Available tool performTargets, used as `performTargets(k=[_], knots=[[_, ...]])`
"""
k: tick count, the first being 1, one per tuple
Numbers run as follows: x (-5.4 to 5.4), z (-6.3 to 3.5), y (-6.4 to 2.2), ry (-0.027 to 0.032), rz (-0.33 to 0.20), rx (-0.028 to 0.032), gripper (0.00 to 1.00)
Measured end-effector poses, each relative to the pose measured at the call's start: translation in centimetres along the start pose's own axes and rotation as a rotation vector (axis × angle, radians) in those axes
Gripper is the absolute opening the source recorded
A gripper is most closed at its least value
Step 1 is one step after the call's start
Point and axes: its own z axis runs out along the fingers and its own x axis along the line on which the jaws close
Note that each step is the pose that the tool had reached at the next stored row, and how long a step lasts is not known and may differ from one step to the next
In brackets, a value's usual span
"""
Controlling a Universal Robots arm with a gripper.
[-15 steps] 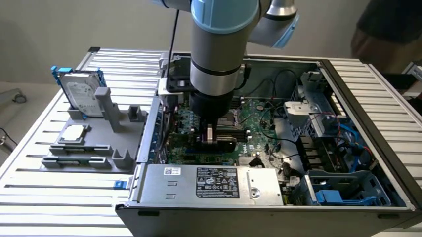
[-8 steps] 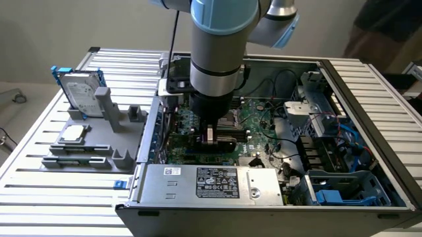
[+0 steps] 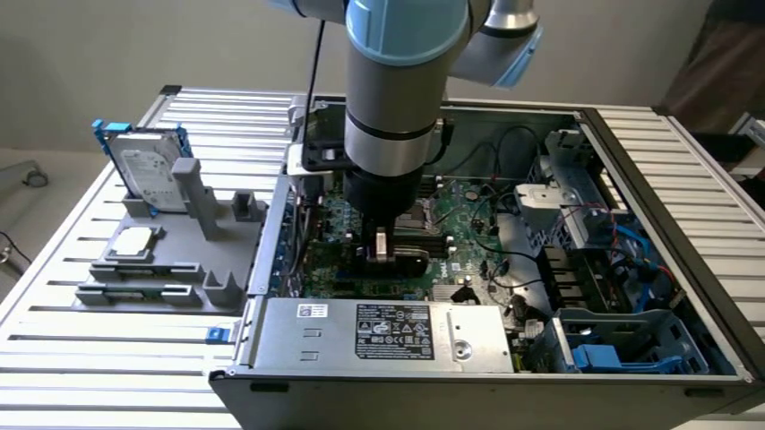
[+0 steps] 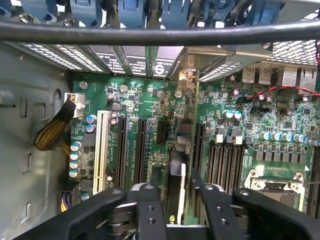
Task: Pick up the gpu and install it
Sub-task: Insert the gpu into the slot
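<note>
- Grey tubing with pale blue joint caps: the arm stands near-vertical over the open computer case, its wrist above the case's middle.
- Gripper: points straight down inside the case, close over the motherboard. Its black fingers are opening around the gpu, one on each side.
- Gpu: upright on edge within the case, its silver end bracket at the case wall with the slot openings. Whether its lower edge sits in a socket cannot be told.
- Expansion slots: long black sockets and one white socket run parallel to the card across the case floor, all uncovered.
- Edges: the power supply closes off the case end nearest the exterior camera, near the gripper. A drive cage with blue parts fills the case corner on the exterior view's right.
- Open room: uncovered board lies on both sides of the fingers. A black cable crosses before the case's slotted wall.
- Outside the case, on the exterior view's left: a grey fixture with a hard drive rests on the slatted table.
</note>
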Motion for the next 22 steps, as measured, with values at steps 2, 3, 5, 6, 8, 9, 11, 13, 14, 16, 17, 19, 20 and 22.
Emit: performTargets(k=[2,3,5,6,8,9,11,13,14,16,17,19,20,22], knots=[[0.0,-0.01,0.01,-0.0003,0.0,-0.0001,0.43],[0.0,-0.02,0.01,-0.0004,0.0,-0.0001,0.43],[0.0,-0.03,0.02,-0.001,-0.001,0.0,0.49],[0.0,-0.12,0.04,-0.0012,-0.001,-0.0001,0.49],[0.0,-0.64,0.06,-0.003,-0.001,0.0002,0.49],[-0.1,-0.97,0.08,-0.0039,-0.001,0.0002,0.49],[-0.1,-1.64,0.1,-0.0056,-0.002,0.0002,0.49],[-0.2,-2.31,0.13,-0.0073,-0.002,0.0004,0.49],[-0.2,-2.61,0.14,-0.0089,-0.002,0.0004,0.49],[-0.2,-3.06,0.14,-0.0134,-0.003,0.0007,0.49],[-0.2,-3.18,0.14,-0.0155,-0.003,0.0009,0.49],[-0.2,-3.26,0.11,-0.0188,-0.003,0.0013,0.47],[-0.2,-3.28,0.08,-0.0206,-0.003,0.0015,0.41],[-0.2,-3.31,0.01,-0.0257,-0.003,0.0018,0.35]])
